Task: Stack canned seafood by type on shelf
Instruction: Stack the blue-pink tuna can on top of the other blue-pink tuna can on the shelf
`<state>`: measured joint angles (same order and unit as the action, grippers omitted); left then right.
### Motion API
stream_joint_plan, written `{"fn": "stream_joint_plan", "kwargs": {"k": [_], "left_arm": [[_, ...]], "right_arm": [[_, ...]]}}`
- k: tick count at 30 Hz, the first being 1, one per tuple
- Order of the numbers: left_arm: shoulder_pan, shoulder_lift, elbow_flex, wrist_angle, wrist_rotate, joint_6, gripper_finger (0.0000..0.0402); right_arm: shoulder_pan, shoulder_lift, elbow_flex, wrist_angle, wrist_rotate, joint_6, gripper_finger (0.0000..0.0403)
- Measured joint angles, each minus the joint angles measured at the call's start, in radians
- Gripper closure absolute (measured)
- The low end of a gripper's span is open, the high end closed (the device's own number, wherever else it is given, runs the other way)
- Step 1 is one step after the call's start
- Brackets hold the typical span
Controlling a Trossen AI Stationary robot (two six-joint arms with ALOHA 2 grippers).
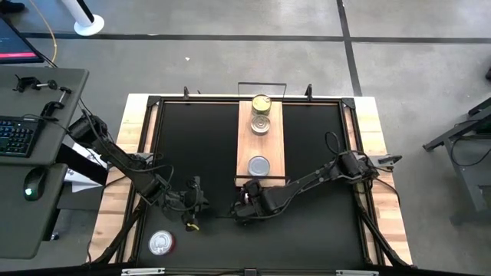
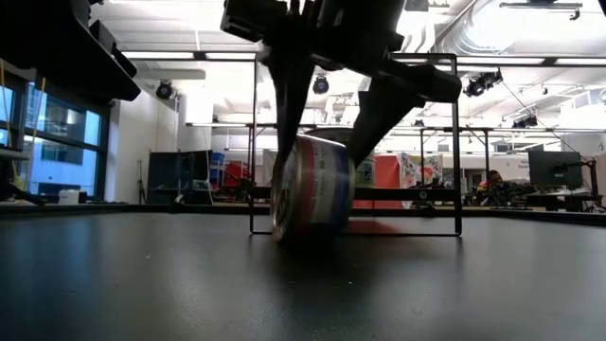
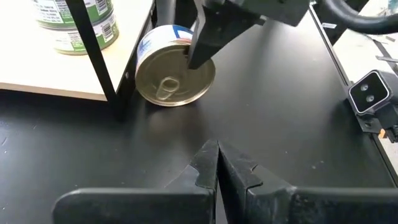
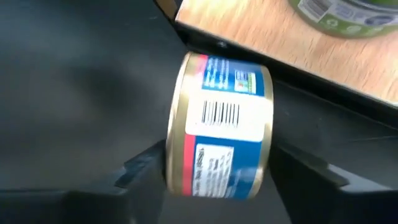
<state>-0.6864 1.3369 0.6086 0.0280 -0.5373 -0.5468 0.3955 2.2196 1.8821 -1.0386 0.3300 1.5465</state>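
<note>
High view straight down; low view table-level; both wrist views close on same blue-label can (image 4: 217, 127).

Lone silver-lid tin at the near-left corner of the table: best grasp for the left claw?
The tin lies flat, lid up, clear of anything else. I'd come straight down from above and pinch across its curved side wall, fingers on opposite sides of the rim. It looks too low for a side approach. The left claw is shut now and would have to open first.

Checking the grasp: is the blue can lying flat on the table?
No, the blue can stands on its edge, pinched between the right gripper fingers.
</note>
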Motion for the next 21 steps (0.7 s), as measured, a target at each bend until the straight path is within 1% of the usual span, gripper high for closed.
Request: {"fn": "stream_joint_plan", "kwargs": {"k": [3, 5, 10, 12, 14, 17, 19, 21], "left_arm": [[0.002, 0.000, 0.000, 0.000, 0.000, 0.000, 0.0402], [0.002, 0.000, 0.000, -0.001, 0.000, 0.000, 0.0401], [0.001, 0.000, 0.000, -0.008, 0.000, 0.000, 0.0402], [-0.002, 0.000, 0.000, -0.008, 0.003, 0.000, 0.0402], [-0.002, 0.000, 0.000, -0.007, 0.012, -0.002, 0.0402], [0.000, 0.000, 0.000, -0.004, 0.027, -0.002, 0.0401], [0.007, 0.000, 0.001, 0.002, 0.030, -0.002, 0.0402], [0.016, 0.000, 0.001, 0.005, 0.033, -0.002, 0.0401]], "right_arm": [[0.009, 0.001, 0.000, -0.004, -0.024, -0.018, 0.0205], [0.023, -0.001, 0.000, -0.006, -0.041, -0.038, 0.0232], [0.107, -0.047, 0.000, -0.061, -0.140, -0.100, 0.0232], [0.152, -0.082, 0.000, -0.131, -0.179, -0.103, 0.0232], [0.199, -0.118, 0.000, -0.206, -0.193, -0.073, 0.0232], [0.255, -0.180, 0.000, -0.255, -0.178, -0.038, 0.0232], [0.264, -0.237, 0.000, -0.234, -0.113, -0.037, 0.0232], [0.247, -0.293, 0.001, -0.183, -0.031, -0.063, 0.0232]]}}
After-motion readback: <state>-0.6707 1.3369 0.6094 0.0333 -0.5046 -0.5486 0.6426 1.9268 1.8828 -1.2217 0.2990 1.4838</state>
